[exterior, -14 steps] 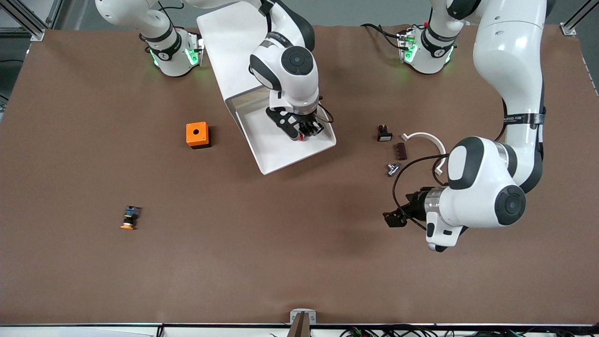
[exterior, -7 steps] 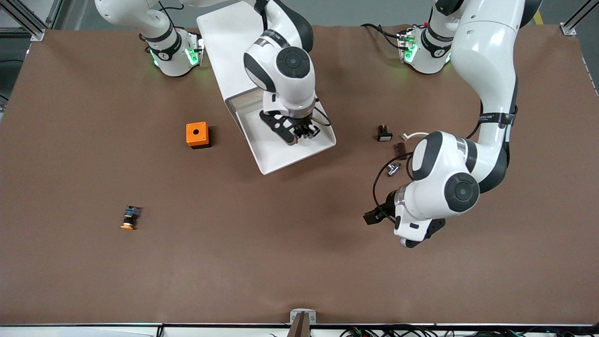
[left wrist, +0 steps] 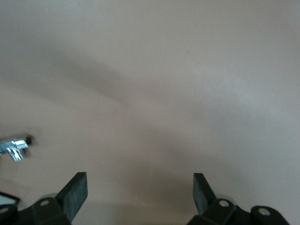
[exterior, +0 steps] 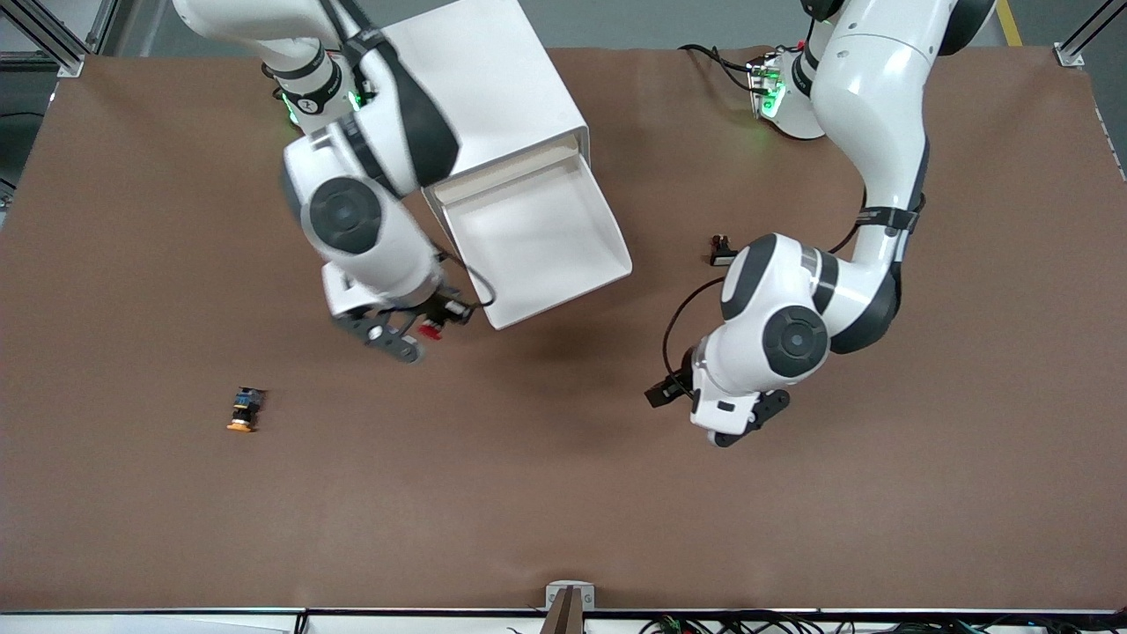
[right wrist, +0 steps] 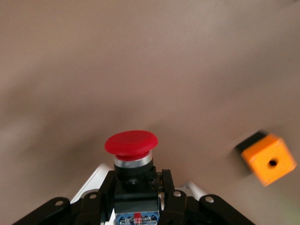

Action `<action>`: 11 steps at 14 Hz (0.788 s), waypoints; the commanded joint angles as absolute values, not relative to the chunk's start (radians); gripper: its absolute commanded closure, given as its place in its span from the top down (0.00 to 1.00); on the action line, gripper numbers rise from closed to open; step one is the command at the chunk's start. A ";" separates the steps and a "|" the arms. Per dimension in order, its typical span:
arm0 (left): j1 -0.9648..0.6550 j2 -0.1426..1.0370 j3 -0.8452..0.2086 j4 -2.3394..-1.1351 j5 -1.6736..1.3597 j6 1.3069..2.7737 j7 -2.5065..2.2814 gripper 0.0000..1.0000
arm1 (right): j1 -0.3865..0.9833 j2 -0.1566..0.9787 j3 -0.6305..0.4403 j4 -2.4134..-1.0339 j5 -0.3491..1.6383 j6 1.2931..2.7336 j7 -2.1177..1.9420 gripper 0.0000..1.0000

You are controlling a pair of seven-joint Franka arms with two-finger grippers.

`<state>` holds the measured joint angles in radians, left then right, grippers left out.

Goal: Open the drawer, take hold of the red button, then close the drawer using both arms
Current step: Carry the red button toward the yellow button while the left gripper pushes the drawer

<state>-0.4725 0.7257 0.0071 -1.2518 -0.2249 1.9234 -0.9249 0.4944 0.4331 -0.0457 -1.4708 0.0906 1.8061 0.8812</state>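
Holding the button (right wrist: 131,150) by its black body, red cap outward: right gripper (exterior: 421,333), clamped shut on it, up over bare table (exterior: 546,493) just beside the open drawer's (exterior: 528,238) front corner. Left gripper (left wrist: 139,192): fingers spread wide, nothing between them, over bare table toward the left arm's end. Drawer: pulled out of its white cabinet (exterior: 493,79). Orange-capped button (exterior: 243,410): lying on the table, nearer the front camera than the right gripper's shadowed spot. Orange box (right wrist: 269,158): visible in the right wrist view.
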 commanded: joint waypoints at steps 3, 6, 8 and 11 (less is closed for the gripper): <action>-0.555 0.739 0.015 -1.261 -0.199 1.953 -1.002 0.99 | 0.313 0.428 -0.026 -1.586 0.083 1.897 0.589 0.00; -0.592 0.747 0.011 -1.261 -0.131 1.962 -1.066 0.99 | 0.206 0.463 -0.028 -1.630 0.083 2.008 0.439 0.00; -0.630 0.756 0.011 -1.261 -0.130 1.962 -1.106 0.99 | 0.144 0.518 -0.026 -1.643 0.083 2.089 0.344 0.00; -0.664 0.761 0.011 -1.261 -0.130 1.962 -1.144 0.99 | 0.101 0.584 -0.026 -1.641 0.081 2.172 0.264 0.00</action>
<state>-0.6401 0.7603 0.0061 -1.2603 -0.1536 1.9527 -1.1120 0.1241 0.5509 -0.0467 -1.6483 0.0894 2.1305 0.3040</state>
